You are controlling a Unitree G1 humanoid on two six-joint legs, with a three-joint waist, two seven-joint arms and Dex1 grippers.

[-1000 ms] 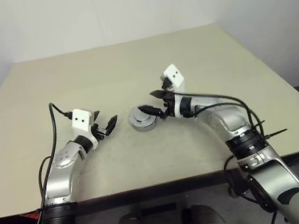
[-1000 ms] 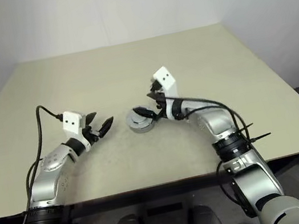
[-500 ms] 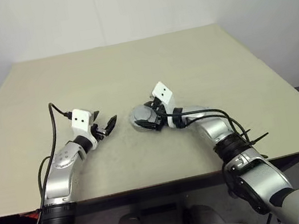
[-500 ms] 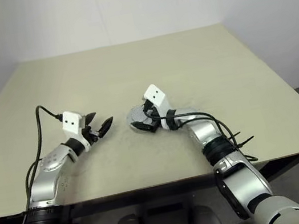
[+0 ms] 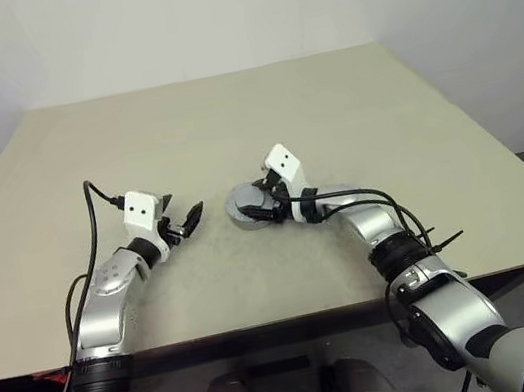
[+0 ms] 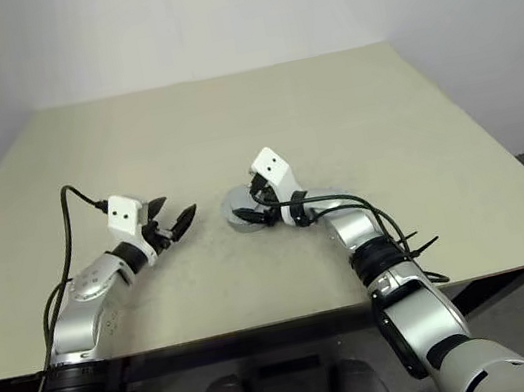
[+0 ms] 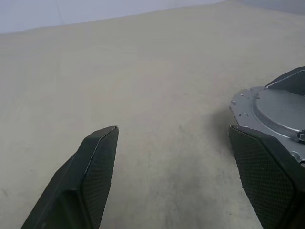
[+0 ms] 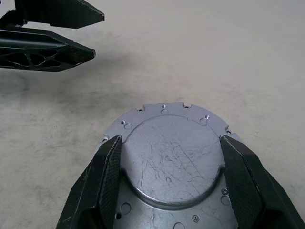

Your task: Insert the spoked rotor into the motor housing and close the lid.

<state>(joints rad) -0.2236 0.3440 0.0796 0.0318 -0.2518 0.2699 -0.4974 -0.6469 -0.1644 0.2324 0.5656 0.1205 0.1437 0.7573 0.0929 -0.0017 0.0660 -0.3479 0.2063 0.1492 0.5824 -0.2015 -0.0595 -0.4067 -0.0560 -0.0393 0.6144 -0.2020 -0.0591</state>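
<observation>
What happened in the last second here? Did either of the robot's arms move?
The right gripper came down from just above the grey lid, and its two fingers now sit either side of the raised middle. Whether they grip it yet is unclear. The left gripper stayed open and still beside it, and the lid kept its place on the table.
</observation>
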